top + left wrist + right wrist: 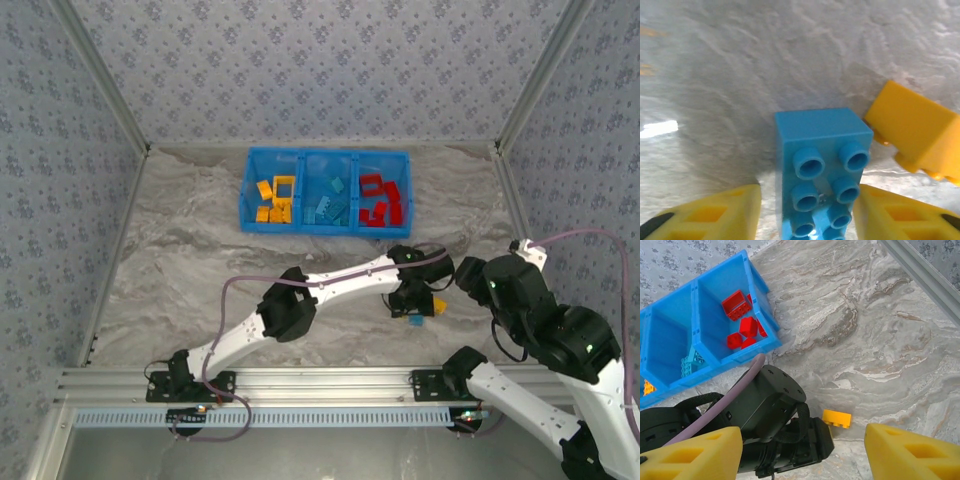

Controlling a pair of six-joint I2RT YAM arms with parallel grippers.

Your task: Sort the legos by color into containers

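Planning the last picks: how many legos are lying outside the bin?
2. A light blue brick sits between the fingers of the left end effector; a yellow brick lies beside it on the table. The left arm may hide others.

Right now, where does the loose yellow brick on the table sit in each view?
Top external: yellow brick right of center, beside the left arm's wrist.
Left wrist: right edge, next to the light blue brick.
Right wrist: lower center.
Shared landmark: left arm's wrist, just left of the brick in top and right-wrist views.
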